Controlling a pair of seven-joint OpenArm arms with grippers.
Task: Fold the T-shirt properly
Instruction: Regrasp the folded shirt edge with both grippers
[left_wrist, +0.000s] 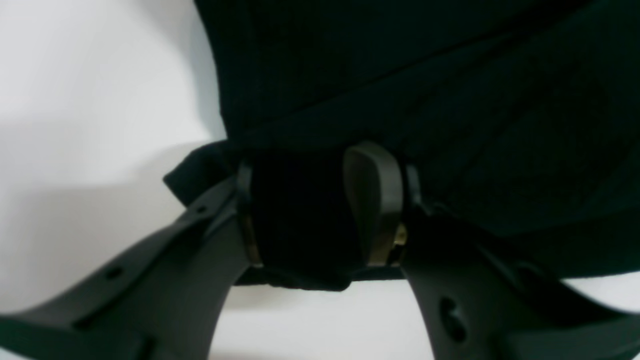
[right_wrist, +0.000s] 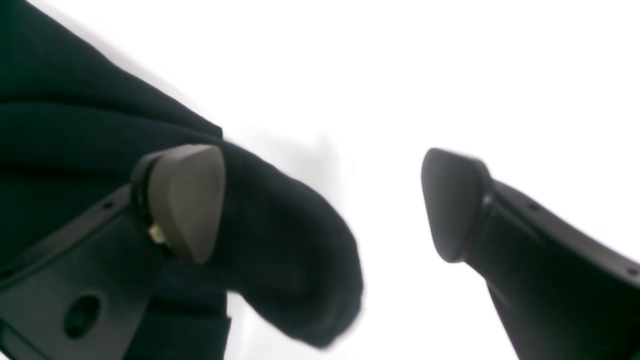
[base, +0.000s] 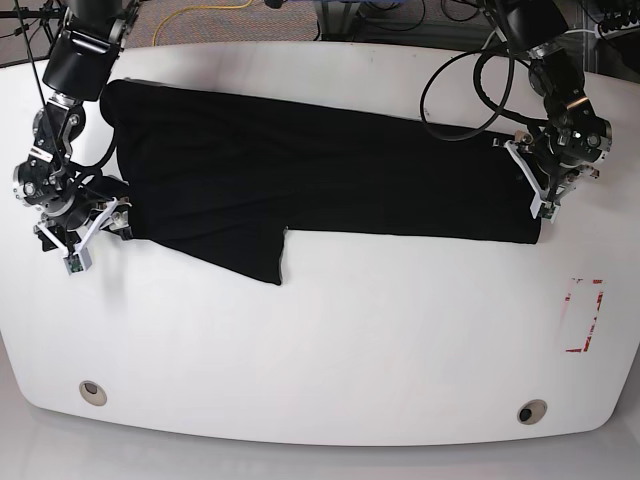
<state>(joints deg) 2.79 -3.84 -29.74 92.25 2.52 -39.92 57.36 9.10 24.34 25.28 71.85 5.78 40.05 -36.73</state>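
Now the black T-shirt (base: 320, 185) lies spread flat on the white table (base: 330, 350), in a long band between the two arms. The left gripper (left_wrist: 320, 210) has its jaws closed on a bunched edge of the cloth: the fabric fills the gap between them, and more of it spreads beyond and to the right of the jaws. The right gripper (right_wrist: 322, 200) has its jaws wide apart and grips nothing; a loose fold of the shirt lies beside one jaw, and only bare table shows at the other jaw.
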